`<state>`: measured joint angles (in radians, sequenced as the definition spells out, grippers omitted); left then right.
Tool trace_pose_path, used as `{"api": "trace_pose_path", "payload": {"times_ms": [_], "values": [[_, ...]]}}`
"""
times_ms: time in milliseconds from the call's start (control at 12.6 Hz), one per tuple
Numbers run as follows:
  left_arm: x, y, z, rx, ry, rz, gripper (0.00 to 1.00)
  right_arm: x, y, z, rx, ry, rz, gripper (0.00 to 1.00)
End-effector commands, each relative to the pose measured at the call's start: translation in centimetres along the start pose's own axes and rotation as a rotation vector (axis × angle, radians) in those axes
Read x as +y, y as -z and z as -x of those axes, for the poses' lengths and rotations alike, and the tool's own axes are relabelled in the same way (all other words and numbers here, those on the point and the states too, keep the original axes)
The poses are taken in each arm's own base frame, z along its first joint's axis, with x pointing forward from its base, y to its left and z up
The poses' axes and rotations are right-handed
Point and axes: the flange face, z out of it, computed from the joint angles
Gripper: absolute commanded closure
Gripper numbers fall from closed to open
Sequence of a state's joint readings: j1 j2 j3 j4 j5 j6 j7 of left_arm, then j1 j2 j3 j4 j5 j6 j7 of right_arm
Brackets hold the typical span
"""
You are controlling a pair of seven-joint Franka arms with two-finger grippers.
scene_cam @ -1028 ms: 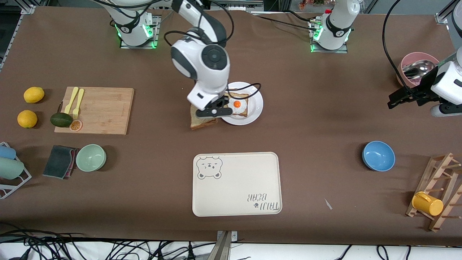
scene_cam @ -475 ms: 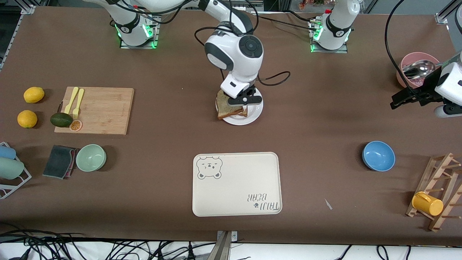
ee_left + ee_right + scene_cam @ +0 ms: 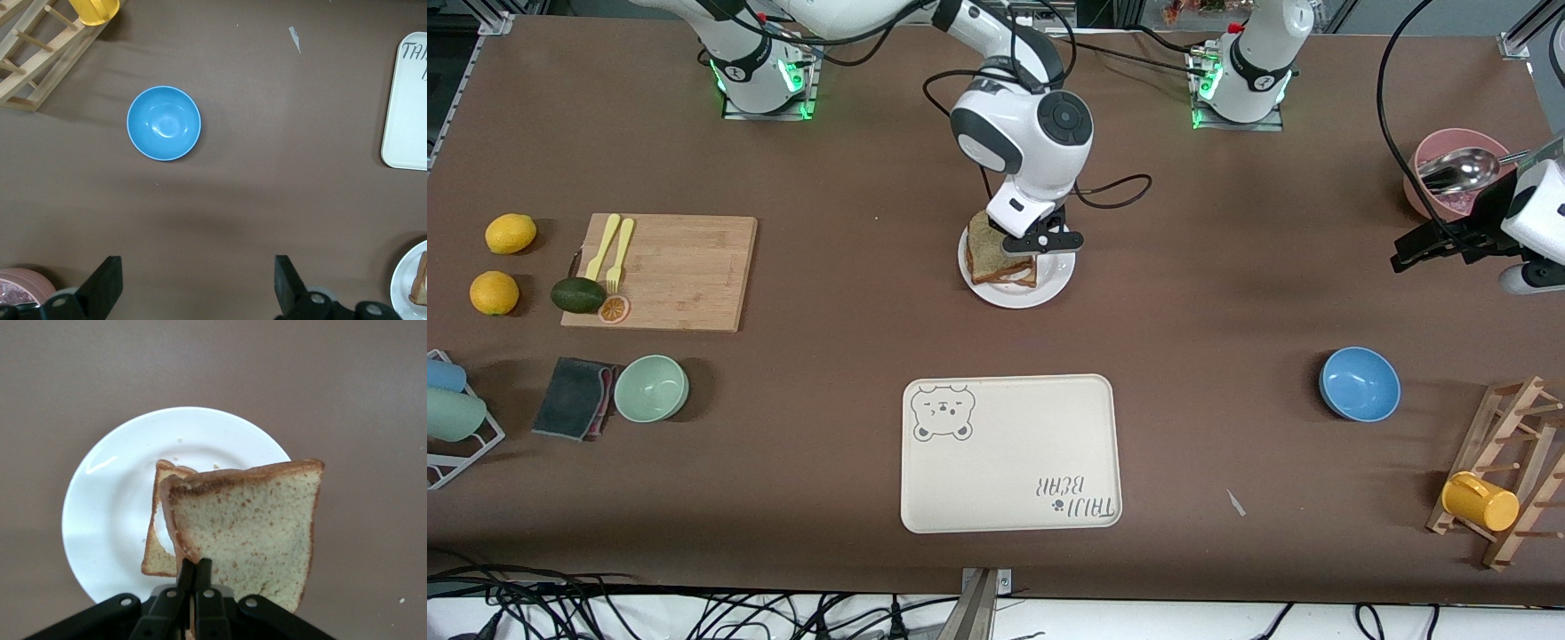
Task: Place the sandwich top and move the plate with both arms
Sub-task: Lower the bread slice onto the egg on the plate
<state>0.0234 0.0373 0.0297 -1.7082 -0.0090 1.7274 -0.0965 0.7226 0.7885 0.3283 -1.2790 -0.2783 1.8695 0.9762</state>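
**Over the plate: the sandwich top held in the right pincer**

In the front view, the right pincer (image 3: pixel 1040 242) is seen above the white plate (image 3: pixel 1053 286) in the middle of the desk (image 3: pixel 1227 311), closed on the edge of the sandwich top (image 3: pixel 989 249). The slice is held over the plate and covers most of the lower bread slice (image 3: pixel 1021 277), of which only a strip is seen. The bear-print tray (image 3: pixel 1009 453) lies nearer to the front camera than the plate. The left pincer (image 3: pixel 1427 244) is seen over the desk at the left arm's end, beside the pink bowl (image 3: pixel 1449 147) with a metal spoon (image 3: pixel 1458 167) in it, and the blue bowl (image 3: pixel 1359 384) lies nearer to the camera. The left arm waits.

In the left wrist view, the two fingers (image 3: pixel 100 287) of the left pincer are seen spread wide with nothing between them. The blue bowl (image 3: pixel 163 123) is seen on the bare desk, with a corner of the tray (image 3: pixel 407 100) and an edge of the plate (image 3: pixel 403 287) at the border.

In the right wrist view, the right pincer (image 3: pixel 193 573) is seen pinched shut on the crust of the sandwich top (image 3: pixel 253 527). The slice is held above the plate (image 3: pixel 113 500), partly over the lower bread slice (image 3: pixel 159 553) and reaching past the plate's rim on one side.
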Motion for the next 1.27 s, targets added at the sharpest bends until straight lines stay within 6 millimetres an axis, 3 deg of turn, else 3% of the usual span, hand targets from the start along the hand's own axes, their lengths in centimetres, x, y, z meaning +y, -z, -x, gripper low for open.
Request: {"api": "trace_pose_path", "payload": {"times_ms": [0, 396, 554, 712, 870, 1028, 1187], "values": [[-0.2, 0.0, 0.0, 0.009, -0.012, -0.022, 0.0, -1.2, -0.7, 0.4, 0.006, -0.018, 0.026, 1.0], [-0.1, 0.0, 0.0, 0.011, -0.01, -0.02, 0.0, -1.4, 0.1, 0.1, 0.02, -0.051, 0.001, 1.0], [-0.1, 0.0, 0.0, 0.009, -0.012, -0.019, 0.0, -1.5, -0.7, 0.0, 0.011, -0.053, 0.012, 1.0], [0.0, -0.3, -0.1, 0.005, -0.012, -0.019, 0.0, -1.1, -1.1, -0.3, 0.009, -0.059, 0.023, 0.73], [0.2, -0.3, -0.1, 0.004, -0.014, -0.016, 0.0, -1.2, -1.0, -0.3, 0.016, -0.06, 0.019, 0.34], [0.4, -0.4, -0.1, 0.003, -0.008, -0.015, 0.0, -0.8, -0.2, -1.1, 0.02, -0.068, 0.008, 0.31], [0.7, -0.3, 0.0, 0.002, -0.009, -0.01, 0.0, -0.3, 0.5, -1.8, 0.022, -0.081, -0.004, 0.23]]}}
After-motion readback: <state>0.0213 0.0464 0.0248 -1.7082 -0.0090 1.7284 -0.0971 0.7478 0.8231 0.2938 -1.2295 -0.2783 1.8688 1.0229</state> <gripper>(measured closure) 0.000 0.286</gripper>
